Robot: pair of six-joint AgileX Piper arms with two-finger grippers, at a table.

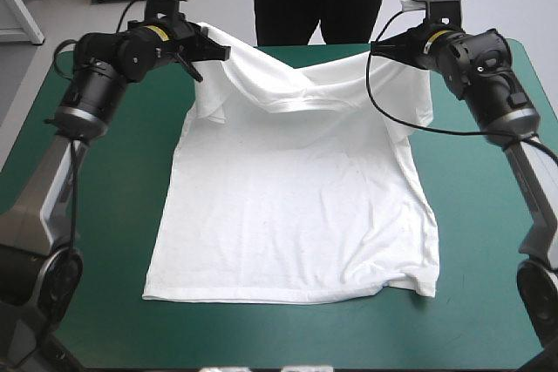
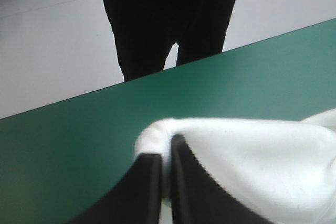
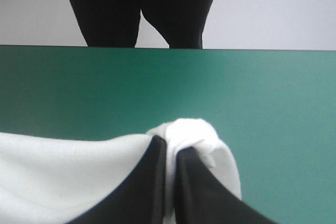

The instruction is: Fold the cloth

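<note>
The left gripper (image 2: 167,142) pinches a bunch of the T-shirt (image 1: 288,206) at its far left shoulder, black fingers (image 2: 143,187) all but closed on it. The right gripper (image 3: 170,142) clamps the far right shoulder likewise. Both shoulders hang lifted near the table's far edge, and the body lies spread on the teal-green cover (image 1: 105,215), hem nearest.

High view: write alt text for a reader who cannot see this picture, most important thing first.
A white short-sleeved T-shirt is held up by its far shoulders, the black-fingered left gripper shut on one and the right gripper shut on the other. Its collar sags between them, while the lower half lies flat on the teal-green table cover.
</note>
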